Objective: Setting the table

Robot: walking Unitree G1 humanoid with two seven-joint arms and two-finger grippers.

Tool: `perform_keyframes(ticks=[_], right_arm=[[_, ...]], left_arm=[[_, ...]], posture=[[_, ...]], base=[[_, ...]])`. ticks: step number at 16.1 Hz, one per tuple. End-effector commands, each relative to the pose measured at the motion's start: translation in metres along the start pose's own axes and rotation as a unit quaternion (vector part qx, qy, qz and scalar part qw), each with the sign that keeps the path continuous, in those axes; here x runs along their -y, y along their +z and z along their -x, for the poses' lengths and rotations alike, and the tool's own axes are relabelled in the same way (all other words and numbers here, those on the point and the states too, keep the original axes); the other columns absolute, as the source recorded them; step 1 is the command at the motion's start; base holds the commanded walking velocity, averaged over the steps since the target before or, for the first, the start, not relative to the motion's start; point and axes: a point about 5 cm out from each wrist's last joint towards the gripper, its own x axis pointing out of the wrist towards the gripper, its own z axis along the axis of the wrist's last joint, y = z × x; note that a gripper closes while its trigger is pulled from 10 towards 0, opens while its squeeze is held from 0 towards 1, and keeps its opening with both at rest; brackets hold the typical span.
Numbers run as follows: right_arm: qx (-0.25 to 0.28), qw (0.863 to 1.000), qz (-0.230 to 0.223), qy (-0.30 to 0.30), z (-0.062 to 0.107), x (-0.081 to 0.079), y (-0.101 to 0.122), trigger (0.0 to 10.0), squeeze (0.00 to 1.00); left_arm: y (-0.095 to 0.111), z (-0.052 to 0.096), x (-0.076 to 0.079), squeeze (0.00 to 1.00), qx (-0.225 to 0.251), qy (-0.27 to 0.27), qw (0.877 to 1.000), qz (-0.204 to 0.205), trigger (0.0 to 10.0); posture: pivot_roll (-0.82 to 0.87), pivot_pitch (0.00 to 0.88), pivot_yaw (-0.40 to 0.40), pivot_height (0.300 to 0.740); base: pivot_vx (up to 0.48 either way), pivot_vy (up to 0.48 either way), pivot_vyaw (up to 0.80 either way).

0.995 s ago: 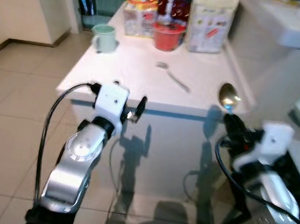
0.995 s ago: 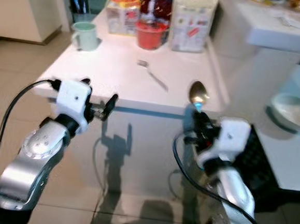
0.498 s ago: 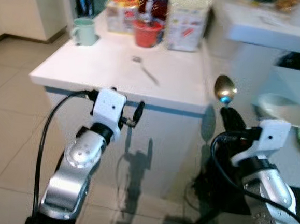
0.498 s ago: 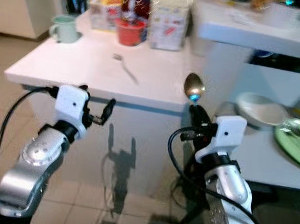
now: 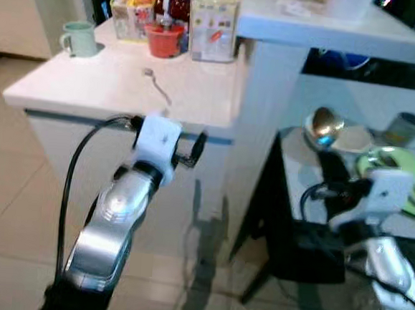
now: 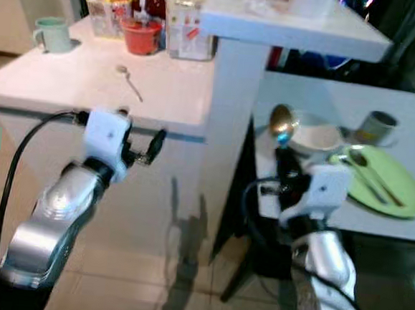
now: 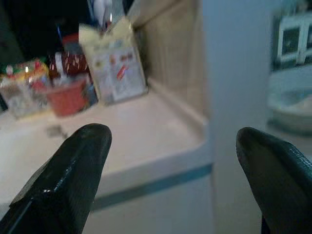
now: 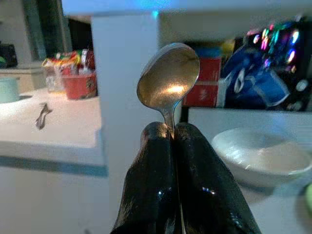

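From the head view, the right end effector [image 6: 288,155] pinched a shiny metal spoon [image 6: 283,122] upright beside a round white bowl [image 6: 315,135] and flat green plate [image 6: 379,181]. Its wrist view showed the glossy black fingers [image 8: 195,190] pressed together. The left end effector [image 7: 173,161] gaped wide near the smooth white counter [image 7: 141,131].

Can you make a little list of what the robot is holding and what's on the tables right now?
right gripper: shut on the spoon, bowl end up
left gripper: open, holding nothing, near the counter edge
counter: mint mug, red cup, carton, fork
low table: white bowl, green plate with cutlery on it, grey cup
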Motion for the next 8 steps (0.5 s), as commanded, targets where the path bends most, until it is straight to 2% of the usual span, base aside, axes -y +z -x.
perform_keyframes(ticks=[1, 2, 5, 8], right_arm=[[0.002, 1.000, 0.002, 0.007, -0.003, -0.004, 0.002, 10.0, 0.00], [-0.004, 1.000, 0.010, 0.004, -0.002, -0.003, -0.002, 10.0, 0.00], [-0.033, 0.998, -0.023, -0.050, 0.001, 0.005, -0.015, 10.0, 0.00], [-0.033, 0.997, -0.020, -0.063, -0.004, 0.006, -0.012, 10.0, 0.00]], left_arm=[[-0.007, 0.000, -0.006, 0.00, -0.016, 0.014, 1.000, 0.001, 10.0], [-0.010, 0.002, -0.008, 0.00, -0.023, 0.018, 1.000, -0.002, 10.0], [-0.011, 0.009, -0.008, 0.00, -0.028, 0.024, 0.999, -0.002, 10.0], [-0.011, 0.003, -0.012, 0.00, -0.025, 0.029, 0.999, -0.007, 10.0]], posture=[[-0.06, 0.000, -0.007, 0.740], [-0.06, 0.000, -0.013, 0.740], [-0.04, 0.000, -0.023, 0.740], [-0.06, 0.000, -0.009, 0.740]], base=[[0.000, -0.461, 0.00], [0.000, -0.454, 0.00], [0.000, -0.454, 0.00], [0.000, -0.455, 0.00]])
